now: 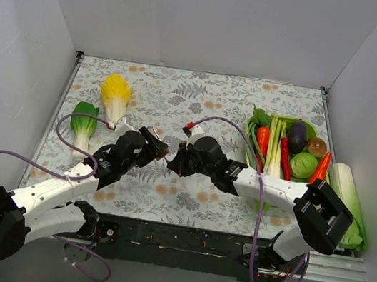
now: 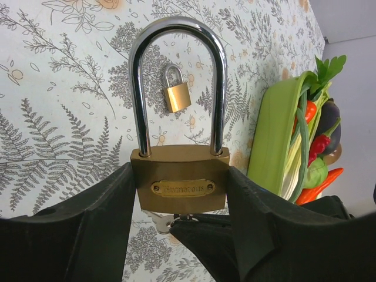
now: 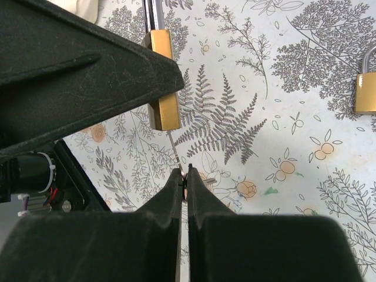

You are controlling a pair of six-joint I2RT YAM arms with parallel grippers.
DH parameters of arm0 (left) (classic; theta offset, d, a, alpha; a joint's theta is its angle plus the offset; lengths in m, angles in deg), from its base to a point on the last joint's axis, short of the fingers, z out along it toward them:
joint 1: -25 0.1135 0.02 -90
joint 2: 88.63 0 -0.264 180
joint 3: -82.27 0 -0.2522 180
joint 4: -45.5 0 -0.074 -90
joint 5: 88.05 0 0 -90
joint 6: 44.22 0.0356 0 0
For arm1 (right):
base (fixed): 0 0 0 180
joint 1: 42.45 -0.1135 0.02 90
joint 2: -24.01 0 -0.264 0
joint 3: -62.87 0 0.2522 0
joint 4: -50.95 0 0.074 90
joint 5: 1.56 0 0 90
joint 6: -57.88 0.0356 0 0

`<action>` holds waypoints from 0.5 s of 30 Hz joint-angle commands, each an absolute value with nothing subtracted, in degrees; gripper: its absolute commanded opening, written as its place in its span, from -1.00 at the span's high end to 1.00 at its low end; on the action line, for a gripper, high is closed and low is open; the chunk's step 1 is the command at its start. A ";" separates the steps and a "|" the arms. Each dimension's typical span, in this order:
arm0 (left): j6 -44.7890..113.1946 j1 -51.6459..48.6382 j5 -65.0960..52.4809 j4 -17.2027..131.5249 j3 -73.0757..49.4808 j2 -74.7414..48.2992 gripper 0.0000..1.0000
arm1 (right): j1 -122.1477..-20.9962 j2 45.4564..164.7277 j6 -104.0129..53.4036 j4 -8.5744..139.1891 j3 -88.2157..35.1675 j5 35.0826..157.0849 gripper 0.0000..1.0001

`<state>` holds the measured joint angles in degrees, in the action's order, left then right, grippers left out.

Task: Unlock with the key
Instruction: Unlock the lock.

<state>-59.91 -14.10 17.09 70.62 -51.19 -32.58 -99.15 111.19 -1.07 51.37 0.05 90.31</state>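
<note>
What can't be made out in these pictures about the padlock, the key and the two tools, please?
- Keyhole: left wrist view, under the padlock, hidden by the padlock's own body.
- Bow of the key: right wrist view, hidden inside the shut right tool; only the blade's edge shows.
- Nameplate wording: left wrist view, blurred.
- Small padlock: right wrist view, cut by the right edge.
- Key's seating: top external view, too small, masked by both tools.

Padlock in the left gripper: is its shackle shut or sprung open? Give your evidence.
Shut: both legs of the shackle sit down in the body of the padlock.
</note>
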 commanded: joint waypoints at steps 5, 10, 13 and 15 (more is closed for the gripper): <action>-60.83 -15.87 10.13 67.88 -53.47 -35.28 1.00 | -98.43 111.99 -0.30 39.05 -6.09 85.28 0.97; -61.18 -15.87 9.43 67.44 -53.91 -35.28 1.00 | -98.43 111.90 -0.74 36.85 -5.56 84.93 0.97; -61.53 -15.96 9.16 67.09 -54.43 -35.54 1.00 | -98.43 111.73 -1.09 35.71 -5.30 84.58 0.97; -61.62 -15.96 8.99 66.47 -54.96 -35.63 1.00 | -98.43 111.73 -1.36 35.18 -5.47 84.49 0.97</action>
